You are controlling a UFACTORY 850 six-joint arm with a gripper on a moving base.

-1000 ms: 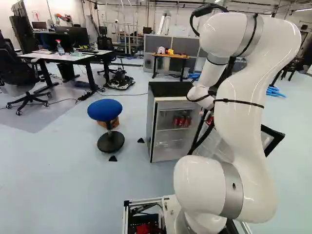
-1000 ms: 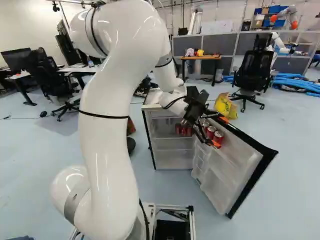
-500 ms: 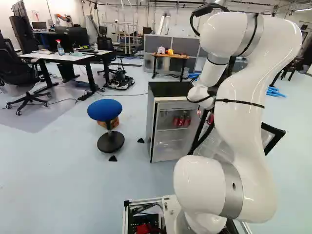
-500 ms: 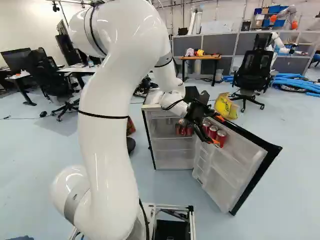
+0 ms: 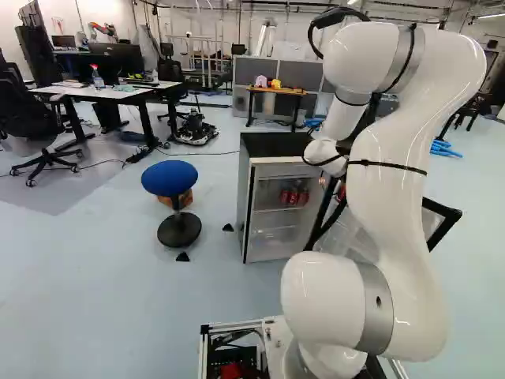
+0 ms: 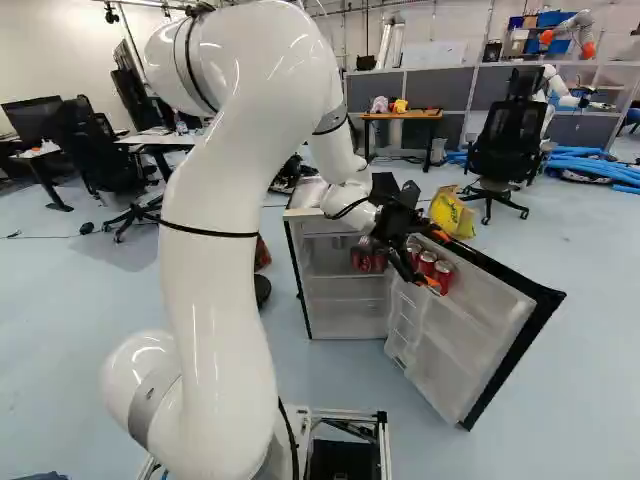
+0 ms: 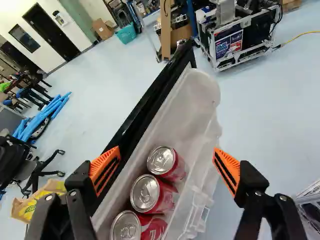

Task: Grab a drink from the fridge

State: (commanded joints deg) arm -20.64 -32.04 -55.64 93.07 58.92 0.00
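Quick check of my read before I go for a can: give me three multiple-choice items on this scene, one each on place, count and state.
1. Where do the cans nearest the gripper sit?
A) On the floor
B) On the blue stool
C) In the shelf of the fridge door

2. How many cans show in the wrist view?
A) Three
B) Two
C) Five

3. How is the gripper?
A) Shut on a can
B) Open, holding nothing
C) Shut and empty

1: C, the wrist view shows them in a row inside the door's clear shelf.
2: A, three can tops show there.
3: B, its orange pads stand wide apart, gripping nothing.
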